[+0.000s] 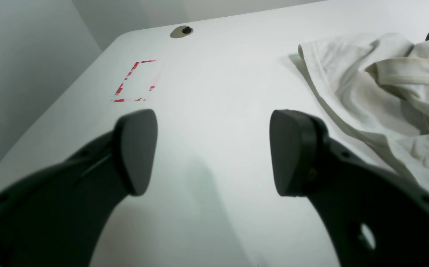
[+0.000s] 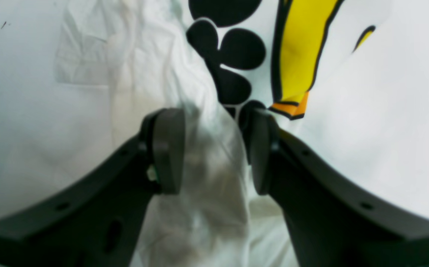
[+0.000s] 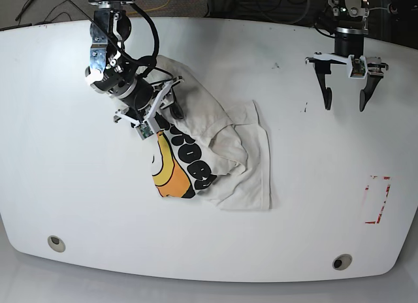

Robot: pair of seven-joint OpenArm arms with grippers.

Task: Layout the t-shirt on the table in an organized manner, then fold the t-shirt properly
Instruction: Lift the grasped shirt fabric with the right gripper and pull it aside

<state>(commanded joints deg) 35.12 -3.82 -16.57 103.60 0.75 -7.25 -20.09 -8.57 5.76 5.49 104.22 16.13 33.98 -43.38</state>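
The off-white t-shirt (image 3: 228,159) lies crumpled at the middle of the white table (image 3: 65,185), its orange-yellow and black print (image 3: 175,162) facing up. My right gripper (image 3: 157,113) sits at the shirt's upper left. In the right wrist view the right gripper (image 2: 214,152) is open over a raised ridge of the t-shirt (image 2: 366,111), just below the black letters (image 2: 233,52). My left gripper (image 3: 344,100) hangs open over bare table at the far right. In its wrist view the left gripper (image 1: 212,148) holds nothing, and the t-shirt (image 1: 366,92) lies off to its right.
A red tape rectangle (image 3: 377,200) marks the table near the right edge, seen as red tape (image 1: 134,81) ahead of the left gripper. Metal grommet holes (image 3: 56,243) (image 3: 339,262) sit near the front edge. Cables run along the back edge.
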